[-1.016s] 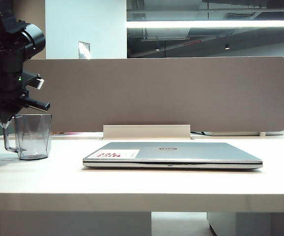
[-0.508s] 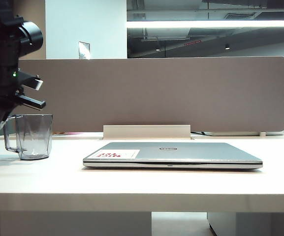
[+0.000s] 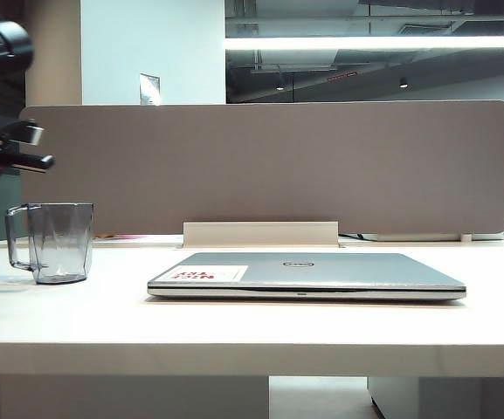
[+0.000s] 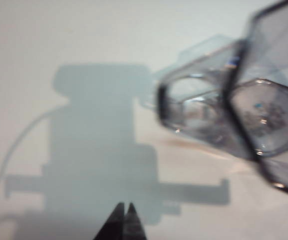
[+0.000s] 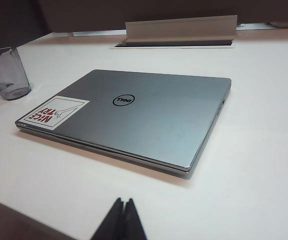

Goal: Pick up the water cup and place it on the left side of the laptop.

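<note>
Cup: the water cup (image 3: 51, 242) stands upright on the table (image 3: 252, 323), on the left of the laptop (image 3: 306, 275) as the exterior view shows it, with clear bare table between the two.
Cup handle: turned away from the laptop, toward the left arm's side; in the left wrist view the cup (image 4: 243, 117) is seen from above, rim and faceted base both showing.
Laptop: closed and flat in the middle of the table, white sticker with red letters (image 5: 53, 113) on the lid corner nearest the cup (image 5: 7, 73).
Left pincer: the left gripper (image 4: 124, 222) has its fingertips pressed together, nothing between them; the cup sits off to one side of the tips and apart from them, not touching.
Left arm: dark body at the far left edge of the exterior view, above the cup and clear of it.
Right pincer: the right gripper (image 5: 121, 220) is also closed and empty, hanging over the table's near edge with the laptop ahead of its tips and the cup beyond the laptop's sticker corner.
Done: by the look of it the placing itself, since the cup rests free on the laptop's left.
Left: likely only for the left arm to pull clear; no further move of the cup seems called for.
</note>
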